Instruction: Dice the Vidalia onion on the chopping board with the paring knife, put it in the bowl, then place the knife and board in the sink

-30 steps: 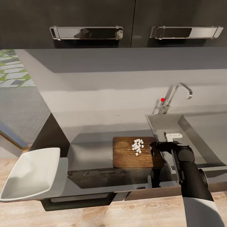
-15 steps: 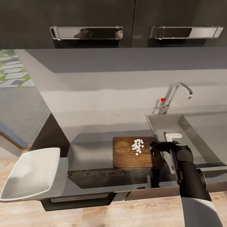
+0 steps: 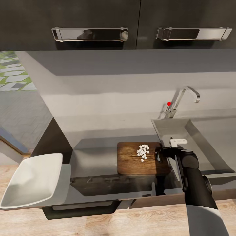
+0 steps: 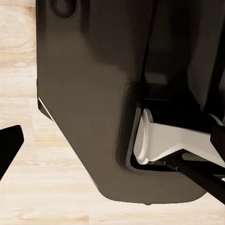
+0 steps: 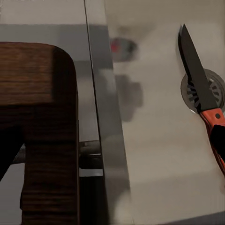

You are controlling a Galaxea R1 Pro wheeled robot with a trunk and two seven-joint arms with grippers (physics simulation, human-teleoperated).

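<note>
The brown chopping board (image 3: 131, 164) lies on the grey countertop (image 3: 95, 154) just left of the sink (image 3: 209, 137), with a small heap of white diced onion (image 3: 143, 152) on it. My right gripper (image 3: 160, 154) is at the board's right end, open, and the board's corner (image 5: 42, 93) shows close beside one dark finger (image 5: 7, 154). The paring knife (image 5: 199, 89) lies loose on the sink floor, its dark blade across the round drain and its orange-red handle toward the camera. The white square bowl (image 3: 31, 180) stands at the counter's far left end. My left gripper (image 4: 112, 159) hangs low beside my dark base, open and holding nothing.
The chrome tap (image 3: 185, 96) with its red knob (image 3: 169, 103) rises behind the sink. Dark wall cabinets (image 3: 98, 19) with metal handles hang above. The counter's metal front edge (image 3: 108, 200) runs in front of me, with wooden floor (image 3: 131, 219) below.
My right arm has shifted slightly left and away from me, bringing the gripper a little closer against the board's right end. Board, onion pieces and bowl have not moved.
</note>
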